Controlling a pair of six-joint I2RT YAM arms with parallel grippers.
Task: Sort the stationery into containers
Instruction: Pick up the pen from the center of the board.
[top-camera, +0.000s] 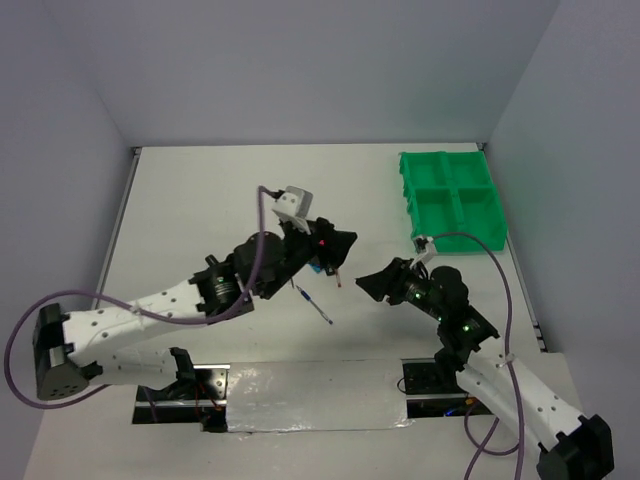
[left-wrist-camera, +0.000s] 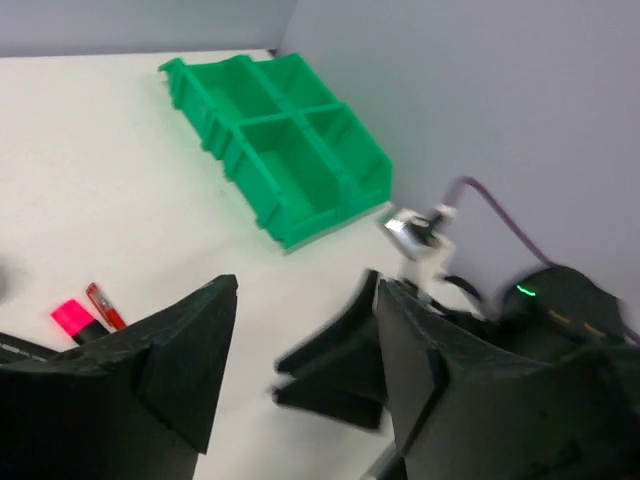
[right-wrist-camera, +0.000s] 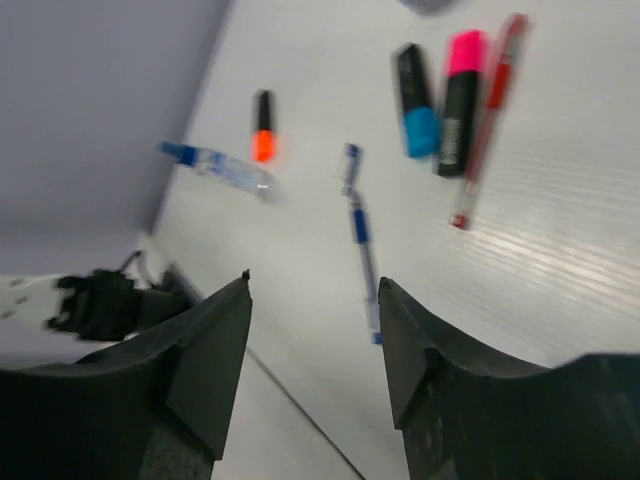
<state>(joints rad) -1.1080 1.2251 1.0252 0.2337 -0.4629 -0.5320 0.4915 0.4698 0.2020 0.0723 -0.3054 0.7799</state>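
Right wrist view gives us our right gripper (right-wrist-camera: 315, 285) spread wide and empty above the tabletop (right-wrist-camera: 560, 250), where a blue pen (right-wrist-camera: 358, 230), pink highlighter (right-wrist-camera: 462, 95) and red pen (right-wrist-camera: 488, 120) lie. Our left gripper (left-wrist-camera: 305, 290) also gapes empty, apart from the green tray (left-wrist-camera: 300, 215).
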